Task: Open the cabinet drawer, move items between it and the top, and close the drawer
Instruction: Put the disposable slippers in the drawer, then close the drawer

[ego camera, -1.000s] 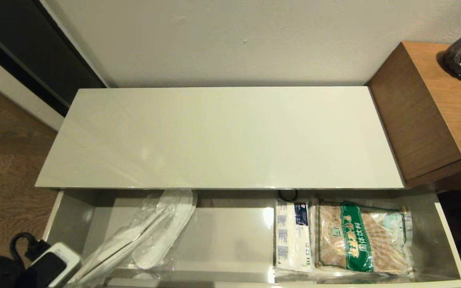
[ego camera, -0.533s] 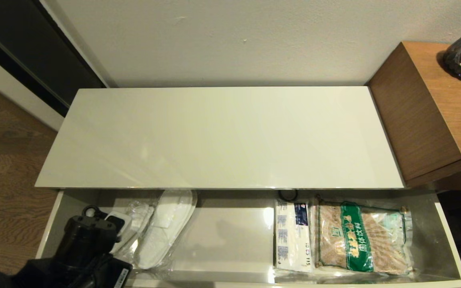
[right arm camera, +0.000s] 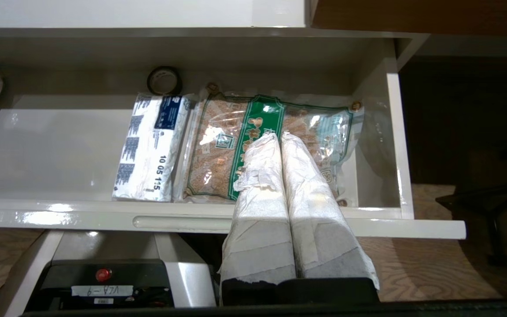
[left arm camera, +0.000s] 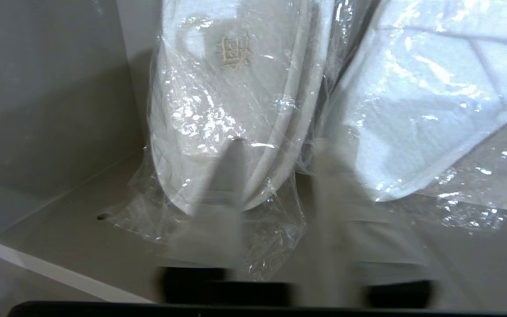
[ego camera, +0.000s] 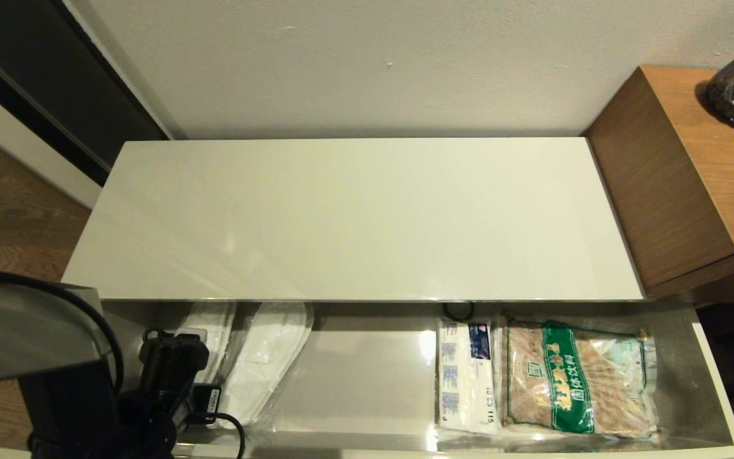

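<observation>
Left hand (left arm camera: 275, 163), its two taped fingers spread apart, reaches into the left end of the very wide, shallow, glossy pale grey-beige cabinet drawer (ego camera: 711, 382) — pulled open beneath the long glossy pale beige-grey tabletop (ego camera: 354, 217) of the low cabinet. One finger lies over the clear-bagged pair of flat white slippers with a beige embroidered mark (left arm camera: 231, 110); the other sits in the gap beside the second clear-bagged pair (left arm camera: 425, 101), a stance that looks like having just let go of the first bag. Nothing is gripped now, by the look of it.

Right hand (right arm camera: 280, 138), fingers pressed together on nothing, hangs outside the drawer front over the right end, seemingly idle.

Count inside the drawer: two slipper bags at left; one white tissue pack with blue print (ego camera: 466, 376) and one green-banded clear bag of beige sachets (ego camera: 574, 379) side by side at right; one small dark ring (right arm camera: 164, 80) behind them.
</observation>
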Motion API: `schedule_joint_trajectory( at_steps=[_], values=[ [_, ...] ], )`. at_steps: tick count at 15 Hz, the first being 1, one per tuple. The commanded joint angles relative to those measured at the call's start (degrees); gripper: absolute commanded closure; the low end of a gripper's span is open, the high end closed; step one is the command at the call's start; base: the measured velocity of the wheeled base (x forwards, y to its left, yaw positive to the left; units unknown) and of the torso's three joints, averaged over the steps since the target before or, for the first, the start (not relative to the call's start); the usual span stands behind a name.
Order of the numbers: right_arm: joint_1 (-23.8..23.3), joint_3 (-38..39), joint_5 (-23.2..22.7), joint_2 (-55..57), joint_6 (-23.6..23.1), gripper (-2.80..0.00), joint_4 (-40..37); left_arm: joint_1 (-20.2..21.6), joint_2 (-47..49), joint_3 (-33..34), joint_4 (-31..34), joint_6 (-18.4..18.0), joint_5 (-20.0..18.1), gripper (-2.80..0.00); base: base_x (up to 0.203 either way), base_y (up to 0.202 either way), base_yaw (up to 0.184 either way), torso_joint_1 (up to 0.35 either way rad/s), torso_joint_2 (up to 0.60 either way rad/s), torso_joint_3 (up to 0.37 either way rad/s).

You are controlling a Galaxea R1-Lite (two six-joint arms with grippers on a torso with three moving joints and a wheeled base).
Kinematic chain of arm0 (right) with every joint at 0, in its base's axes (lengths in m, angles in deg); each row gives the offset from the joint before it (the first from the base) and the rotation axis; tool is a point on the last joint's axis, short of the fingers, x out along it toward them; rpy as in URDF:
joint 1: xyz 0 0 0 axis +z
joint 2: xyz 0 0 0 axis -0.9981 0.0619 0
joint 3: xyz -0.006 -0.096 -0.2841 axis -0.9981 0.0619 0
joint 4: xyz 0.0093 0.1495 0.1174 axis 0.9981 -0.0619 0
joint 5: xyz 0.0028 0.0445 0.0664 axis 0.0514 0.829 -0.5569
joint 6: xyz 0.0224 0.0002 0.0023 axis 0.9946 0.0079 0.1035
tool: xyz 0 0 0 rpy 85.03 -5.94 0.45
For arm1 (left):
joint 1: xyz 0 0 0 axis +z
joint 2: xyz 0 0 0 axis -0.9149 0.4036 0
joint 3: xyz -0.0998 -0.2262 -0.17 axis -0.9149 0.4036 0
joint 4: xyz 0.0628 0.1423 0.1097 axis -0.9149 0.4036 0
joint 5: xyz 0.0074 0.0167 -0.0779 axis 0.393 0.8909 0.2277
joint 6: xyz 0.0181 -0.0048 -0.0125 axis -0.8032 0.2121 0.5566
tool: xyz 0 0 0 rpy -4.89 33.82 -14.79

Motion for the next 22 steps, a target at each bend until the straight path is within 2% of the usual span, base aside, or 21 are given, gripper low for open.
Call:
schedule_joint_trajectory(
  at_steps=[1,4,6,8,11,15,16,19,22],
  values=[
    [0.0,0.0,0.0,0.1,0.0,0.0,0.0,0.0,-0.9,-0.3,-0.2,-0.3,0.2,-2.8,0.0,0.0,0.0,0.0,0.0,0.0],
    [0.0,0.0,0.0,0.1,0.0,0.0,0.0,-0.7,-8.9,0.7,0.8,-4.1,0.1,-2.8,0.0,0.0,0.0,0.0,0.0,0.0],
    [0.0,0.0,0.0,0.1,0.0,0.0,0.0,-1.5,-17.6,1.2,4.7,-5.8,0.0,-2.8,0.0,0.0,0.0,0.0,0.0,0.0],
    [0.0,0.0,0.0,0.1,0.0,0.0,0.0,-2.8,-27.9,0.7,14.0,-6.6,-0.1,-2.8,0.0,0.0,0.0,0.0,0.0,0.0],
    [0.0,0.0,0.0,0.1,0.0,0.0,0.0,-5.6,-40.7,-2.0,36.3,-5.6,-0.7,-2.8,0.0,0.0,0.0,0.0,0.0,0.0],
    [0.0,0.0,0.0,0.1,0.0,0.0,0.0,-7.1,-52.1,-4.2,47.1,-2.2,-1.0,-2.8,0.0,0.0,0.0,0.0,0.0,0.0],
    [0.0,0.0,0.0,0.1,0.0,0.0,0.0,-7.2,-56.8,-5.3,52.6,-1.5,-1.0,0.0,0.0,0.0,0.0,0.0,0.0,0.0],
    [0.0,0.0,0.0,0.1,0.0,0.0,0.0,-7.4,-70.6,-12.3,74.2,1.9,-1.7,0.0,0.0,0.0,0.0,0.0,0.0,0.0],
    [0.0,-0.1,0.0,0.1,0.0,0.0,0.0,-7.2,-81.9,-21.9,99.2,7.3,-5.6,0.0,0.0,0.0,0.0,0.0,0.0,0.0]
  ],
)
